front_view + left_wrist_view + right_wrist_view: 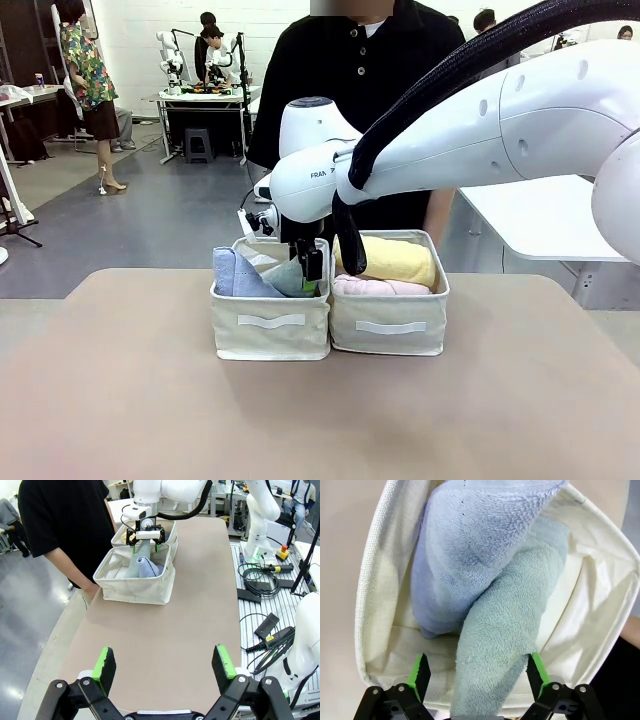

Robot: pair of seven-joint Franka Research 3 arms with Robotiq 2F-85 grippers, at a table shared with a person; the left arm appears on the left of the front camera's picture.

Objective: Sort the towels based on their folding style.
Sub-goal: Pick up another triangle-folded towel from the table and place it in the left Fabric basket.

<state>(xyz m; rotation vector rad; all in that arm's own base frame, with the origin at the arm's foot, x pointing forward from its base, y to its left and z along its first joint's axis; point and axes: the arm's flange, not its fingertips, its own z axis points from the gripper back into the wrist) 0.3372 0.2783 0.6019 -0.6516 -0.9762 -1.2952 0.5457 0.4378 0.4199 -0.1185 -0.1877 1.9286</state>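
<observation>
A beige table [120, 400] is seen in a lab-like room with a grey floor; other benches stand far back at 11 o'clock. A person in a black shirt [360, 70] is stood at the far edge, at 12 o'clock.

Two cream fabric baskets sit touching side by side at table centre. In the left basket [270, 325] a light blue towel [235, 275] is leaned at the 9 o'clock side, with a pale teal towel [290, 280] against it toward 3 o'clock; both are cone-like. In the right basket [390, 325] a yellow rolled towel [390, 258] is laid over a pale pink rolled towel [380, 287].

The right gripper [309, 268] is lowered into the left basket; its green-padded fingers [419, 672] are spread apart either side of the teal towel's near end, gaps visible, nothing clamped.

The left gripper [165, 665] is held over bare table, well apart from the baskets, fingers wide apart and empty.
</observation>
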